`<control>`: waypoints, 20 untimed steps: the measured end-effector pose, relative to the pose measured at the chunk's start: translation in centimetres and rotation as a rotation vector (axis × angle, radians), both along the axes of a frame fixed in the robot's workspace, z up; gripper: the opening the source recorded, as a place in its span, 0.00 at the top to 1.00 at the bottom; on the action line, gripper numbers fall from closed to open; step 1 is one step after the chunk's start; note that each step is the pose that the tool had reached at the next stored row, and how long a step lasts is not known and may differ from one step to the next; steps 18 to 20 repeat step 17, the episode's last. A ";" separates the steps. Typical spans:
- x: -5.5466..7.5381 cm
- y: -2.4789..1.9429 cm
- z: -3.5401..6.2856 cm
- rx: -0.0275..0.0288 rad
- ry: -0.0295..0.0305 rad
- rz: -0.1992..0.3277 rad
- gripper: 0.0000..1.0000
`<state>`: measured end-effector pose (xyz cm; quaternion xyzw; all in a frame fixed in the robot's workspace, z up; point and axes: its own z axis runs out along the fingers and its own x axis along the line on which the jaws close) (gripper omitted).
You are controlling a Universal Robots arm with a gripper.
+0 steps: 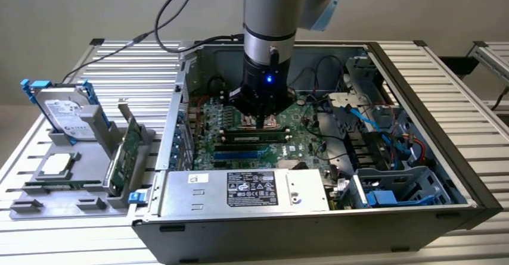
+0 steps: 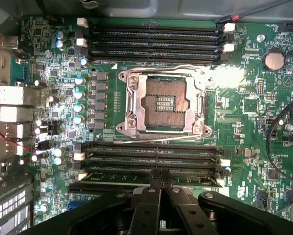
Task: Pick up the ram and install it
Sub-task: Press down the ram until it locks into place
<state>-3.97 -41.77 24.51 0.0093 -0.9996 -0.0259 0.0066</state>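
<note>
Over the open black computer case (image 1: 445, 158) – black end effector (image 2: 160, 182) with fingers pressed together, empty, just above the long green ram stick (image 2: 151, 177) seated in a motherboard slot – installation seemingly complete.

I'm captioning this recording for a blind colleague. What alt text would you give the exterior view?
A robot arm reaches down into an open computer case, its gripper just above a ram stick lying in the motherboard's slots. On a grey holder at the exterior view's left stand a hard drive and a green expansion card.
</note>
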 end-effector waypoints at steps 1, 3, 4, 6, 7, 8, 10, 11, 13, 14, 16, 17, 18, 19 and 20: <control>0.0 -0.23 0.14 0.0005 -0.0001 0.000 0.89; -0.1 -0.73 0.47 0.0010 -0.0001 0.000 0.89; -0.1 -0.98 0.63 0.0012 0.0000 -0.001 0.89; -0.1 -1.35 0.83 0.0023 0.0000 -0.001 0.89; -0.2 -1.48 0.88 0.0040 0.0000 -0.002 0.89; -0.2 -1.60 0.90 0.0063 -0.0001 -0.002 0.89; -0.2 -1.63 0.90 0.0080 -0.0001 -0.002 0.89; -0.2 -1.63 0.90 0.0082 0.0000 -0.002 0.89; -0.2 -1.64 0.90 0.0081 0.0000 -0.002 0.89; -0.2 -1.64 0.90 0.0082 0.0000 -0.002 0.89; -0.2 -1.64 0.90 0.0082 0.0000 -0.002 0.89; -0.2 -1.64 0.90 0.0082 0.0000 -0.002 0.89; -0.2 -1.64 0.90 0.0082 0.0000 -0.002 0.89; -0.2 -1.64 0.90 0.0082 0.0000 -0.002 0.89; -0.2 -1.64 0.90 0.0082 0.0000 -0.002 0.89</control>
